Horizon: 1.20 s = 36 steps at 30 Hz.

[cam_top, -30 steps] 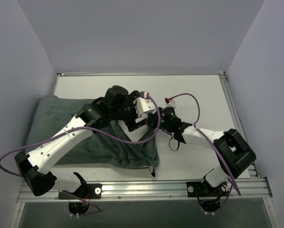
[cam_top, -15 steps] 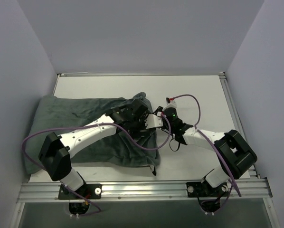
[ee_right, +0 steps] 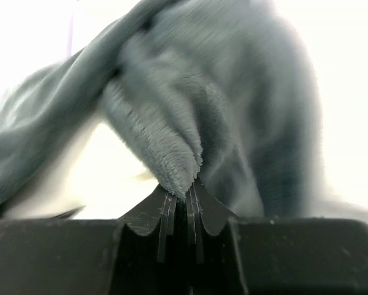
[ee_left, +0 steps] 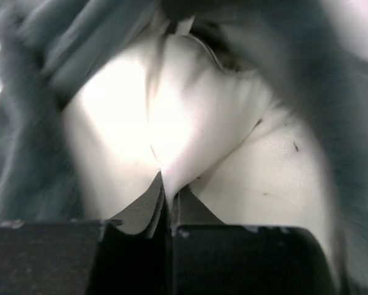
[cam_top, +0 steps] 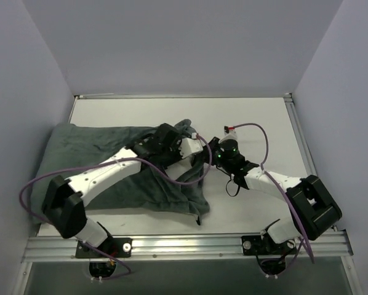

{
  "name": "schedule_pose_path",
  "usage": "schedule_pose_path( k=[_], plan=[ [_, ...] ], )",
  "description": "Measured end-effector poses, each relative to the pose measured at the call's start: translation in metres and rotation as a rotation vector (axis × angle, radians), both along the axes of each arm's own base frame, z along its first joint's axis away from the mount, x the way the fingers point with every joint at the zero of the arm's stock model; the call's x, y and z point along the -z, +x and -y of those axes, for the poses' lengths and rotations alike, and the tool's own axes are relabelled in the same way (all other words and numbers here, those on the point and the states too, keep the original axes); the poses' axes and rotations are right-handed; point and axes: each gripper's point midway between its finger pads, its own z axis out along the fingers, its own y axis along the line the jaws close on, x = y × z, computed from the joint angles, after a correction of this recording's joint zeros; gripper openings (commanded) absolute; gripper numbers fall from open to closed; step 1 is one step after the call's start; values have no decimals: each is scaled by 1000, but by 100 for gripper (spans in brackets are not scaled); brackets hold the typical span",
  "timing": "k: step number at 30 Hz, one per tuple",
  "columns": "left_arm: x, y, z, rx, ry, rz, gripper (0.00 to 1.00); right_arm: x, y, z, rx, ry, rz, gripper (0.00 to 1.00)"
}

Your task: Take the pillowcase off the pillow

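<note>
The dark grey fuzzy pillowcase (cam_top: 79, 153) lies spread over the left half of the table, bunched at its right end. In the left wrist view the white pillow (ee_left: 190, 117) shows inside the pillowcase's (ee_left: 30, 147) opening. My left gripper (ee_left: 170, 187) is shut on a pinched fold of that white fabric. From above, the left gripper (cam_top: 196, 149) sits at the bunched right end, its tips buried in cloth. My right gripper (ee_right: 187, 187) is shut on a fuzzy grey edge of the pillowcase (ee_right: 172, 141). Seen from above, the right gripper (cam_top: 211, 160) is just right of the left one.
The white table (cam_top: 258, 117) is bare on its right and along the back. Walls close in on the left, back and right. A metal rail (cam_top: 184, 246) runs along the near edge, and purple cables loop off both arms.
The left gripper was open and has shut on the white pillow fabric inside the opening. The left arm has shifted. The right gripper, still holding grey cloth, has shifted slightly right.
</note>
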Motion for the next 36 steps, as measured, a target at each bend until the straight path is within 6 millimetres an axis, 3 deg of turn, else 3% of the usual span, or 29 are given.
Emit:
schedule_pose_path(
  k=[5,8,12,14,18,20,23,27,28,29,30,32,33,35,36],
  plan=[
    [-85,-14,-29,-81,-256,-2,2,-19,19,34,69,-19,23,0],
    [-126,-20,-41,-95,-362,11,2,-42,37,34,69,-39,64,0],
    [-161,-37,-47,-94,-440,-38,2,-60,63,23,57,-54,107,0],
    [-184,-44,-47,-98,-481,-59,2,-50,70,17,46,-57,93,0],
    [-245,-61,-50,-83,-581,-41,2,-8,73,8,22,-65,14,0],
    [-264,-68,-55,-82,-602,-31,2,2,76,-2,1,-39,5,0],
    [-267,-68,-61,-113,-589,-19,2,2,77,-17,-23,-20,31,0],
    [-251,-42,-68,-191,-541,40,2,15,51,-40,-55,-84,37,0],
    [-243,-34,-67,-205,-530,49,2,21,39,-43,-69,-109,32,9],
    [-234,-25,-66,-218,-521,55,2,24,26,-44,-80,-132,27,44],
    [-224,-16,-64,-227,-510,58,2,28,14,-42,-84,-155,15,57],
    [-205,2,-59,-244,-485,60,2,27,-3,-20,-62,-230,6,72],
    [-197,10,-55,-247,-480,62,2,21,-7,-5,-33,-261,8,74],
    [-185,21,-50,-247,-475,63,2,-8,-10,28,43,-305,47,77],
    [-181,24,-48,-246,-472,62,2,-32,-10,47,91,-311,84,77]
  ],
)
